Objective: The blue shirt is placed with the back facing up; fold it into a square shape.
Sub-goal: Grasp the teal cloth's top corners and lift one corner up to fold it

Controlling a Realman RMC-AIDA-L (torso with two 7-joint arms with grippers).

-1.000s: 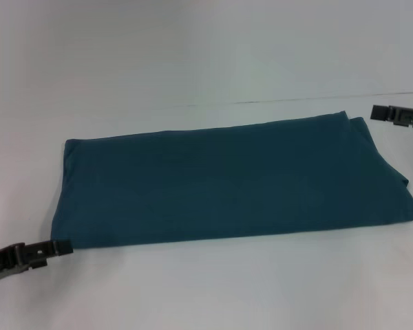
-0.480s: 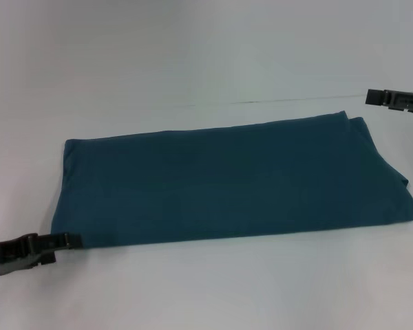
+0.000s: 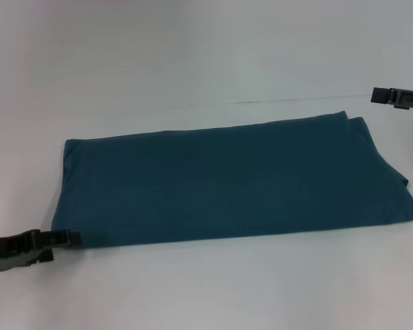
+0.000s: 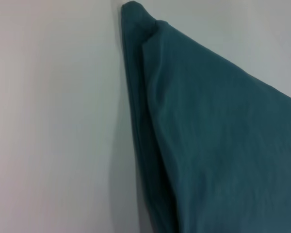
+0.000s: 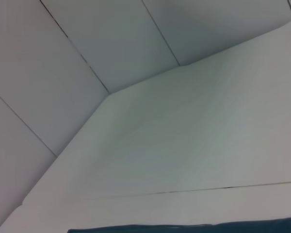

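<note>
One blue shirt [image 3: 227, 182] lies folded into a long rectangle on the white table [image 3: 193, 55]. Left gripper [image 3: 62, 238] sits at its near left corner, right gripper [image 3: 382, 95] beyond the far right corner; finger state of both can't be told.

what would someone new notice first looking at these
The blue shirt, folded into a long flat band across the white table. Then the left gripper low at its near left corner, and the right gripper apart from the cloth, beyond its far right corner.
</note>
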